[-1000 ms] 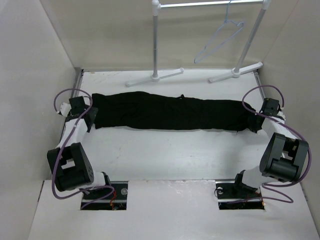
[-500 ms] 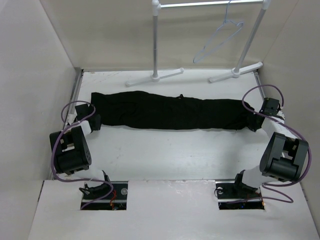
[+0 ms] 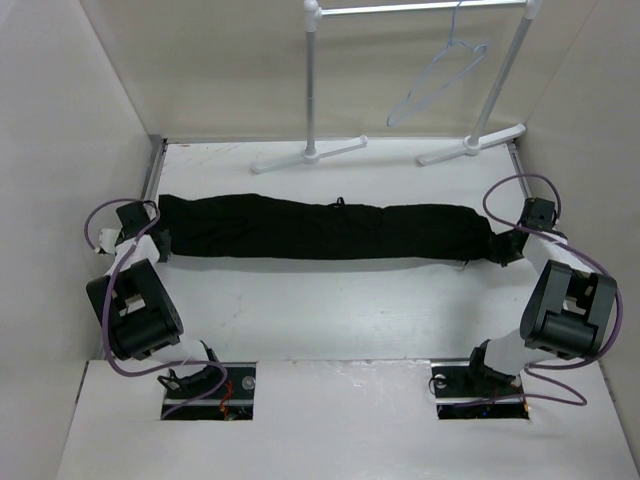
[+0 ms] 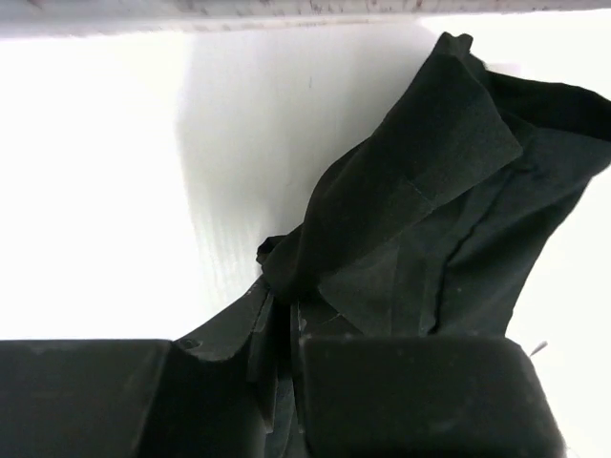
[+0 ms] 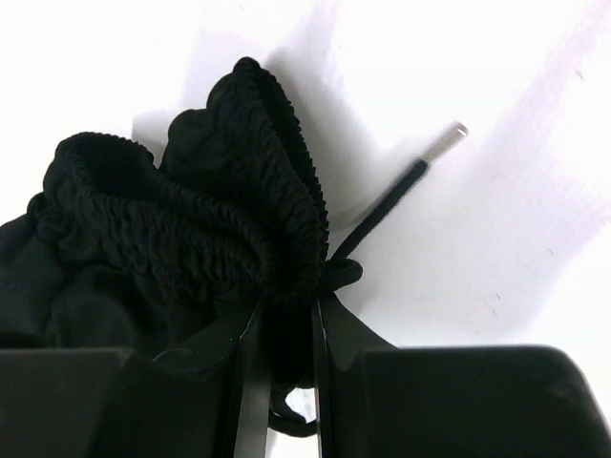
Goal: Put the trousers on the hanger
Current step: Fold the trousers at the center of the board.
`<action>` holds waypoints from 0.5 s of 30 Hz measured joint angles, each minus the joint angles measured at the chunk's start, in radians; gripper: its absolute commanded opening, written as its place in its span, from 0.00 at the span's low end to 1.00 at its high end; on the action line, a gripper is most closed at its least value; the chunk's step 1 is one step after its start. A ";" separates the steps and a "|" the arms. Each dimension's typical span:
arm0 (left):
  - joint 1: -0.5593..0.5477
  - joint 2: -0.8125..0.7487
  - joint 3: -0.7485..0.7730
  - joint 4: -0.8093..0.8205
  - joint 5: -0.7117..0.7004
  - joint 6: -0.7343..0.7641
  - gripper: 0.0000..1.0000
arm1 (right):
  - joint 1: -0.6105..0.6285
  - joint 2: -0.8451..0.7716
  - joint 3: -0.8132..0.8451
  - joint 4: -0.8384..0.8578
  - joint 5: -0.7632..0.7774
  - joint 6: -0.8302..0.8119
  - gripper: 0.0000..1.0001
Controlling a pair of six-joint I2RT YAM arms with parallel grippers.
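Your left gripper (image 4: pixel 283 320) has just pinched shut on the leg end of the trousers (image 3: pixel 320 230), and your right gripper (image 5: pixel 289 329) clamps the waistband. With both ends held, the trousers lie stretched across the table (image 3: pixel 330 320), being pulled straight before they are let go.

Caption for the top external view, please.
Left pincer and right pincer each grip one end of the black trousers lying across the table; hanger hangs on the rack behind.
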 measured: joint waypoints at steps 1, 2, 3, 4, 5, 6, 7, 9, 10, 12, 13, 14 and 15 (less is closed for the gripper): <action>0.000 -0.013 0.005 -0.019 -0.012 0.014 0.01 | -0.002 -0.004 0.000 -0.012 -0.003 0.000 0.00; 0.000 -0.023 0.005 -0.031 -0.022 0.024 0.01 | -0.006 -0.011 -0.002 -0.019 -0.008 0.002 0.00; 0.000 -0.030 0.005 -0.047 -0.029 0.034 0.01 | -0.012 -0.019 -0.008 -0.021 -0.011 0.004 0.00; 0.000 -0.033 0.003 -0.064 -0.035 0.041 0.01 | -0.019 -0.030 -0.018 -0.024 -0.016 0.009 0.00; 0.000 -0.033 -0.003 -0.074 -0.043 0.045 0.02 | -0.026 -0.039 -0.031 -0.026 -0.018 0.013 0.00; 0.000 -0.033 -0.011 -0.085 -0.054 0.049 0.03 | -0.032 -0.048 -0.046 -0.027 -0.018 0.017 0.00; 0.000 -0.033 -0.023 -0.095 -0.068 0.051 0.05 | -0.037 -0.057 -0.066 -0.026 -0.017 0.021 0.00; 0.003 -0.033 -0.047 -0.124 -0.103 0.056 0.10 | -0.048 -0.076 -0.107 -0.026 -0.014 0.026 0.00; 0.005 -0.033 -0.057 -0.137 -0.122 0.057 0.15 | -0.057 -0.087 -0.126 -0.027 -0.013 0.028 0.02; 0.013 -0.033 -0.064 -0.154 -0.158 0.063 0.31 | -0.071 -0.106 -0.145 -0.027 -0.004 0.027 0.12; 0.016 -0.034 -0.064 -0.155 -0.177 0.064 0.37 | -0.073 -0.112 -0.145 -0.026 0.003 0.024 0.22; 0.015 -0.037 -0.064 -0.152 -0.193 0.063 0.45 | -0.073 -0.117 -0.145 -0.019 0.011 0.021 0.33; 0.014 -0.046 -0.063 -0.153 -0.210 0.066 0.52 | -0.070 -0.123 -0.145 -0.016 0.021 0.017 0.45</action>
